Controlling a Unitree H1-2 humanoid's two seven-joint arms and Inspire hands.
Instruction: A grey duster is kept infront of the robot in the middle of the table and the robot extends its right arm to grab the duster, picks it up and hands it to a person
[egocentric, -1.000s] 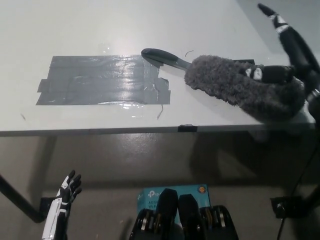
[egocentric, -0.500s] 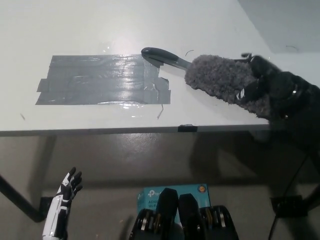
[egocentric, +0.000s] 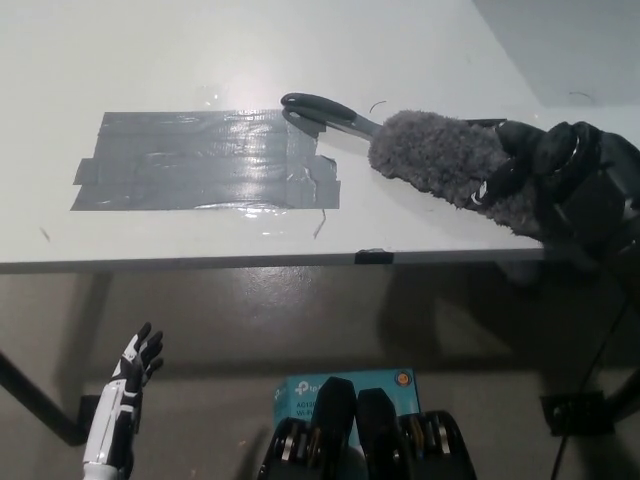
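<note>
grasp stage of a pick-and-hand-over. the grey duster (egocentric: 440, 160) lies on the white table (egocentric: 150, 60), toward its right side near the front edge; its dark handle (egocentric: 322, 110) points left and overlaps the corner of a patch of grey tape (egocentric: 200, 160) — probably a placement marker. the black right hand (egocentric: 555, 175) covers the far right end of the fluffy head, fingers (egocentric: 520, 150) curled over and into the pile, so it appears clamped on the duster, though the duster is not yet lifted. gripping the soft head rather than the handle leaves the handle free for a person to take — a judgement only; no person is in view. the white left hand (egocentric: 130, 375) hangs below table level at lower left, fingers apart, holding nothing.
</note>
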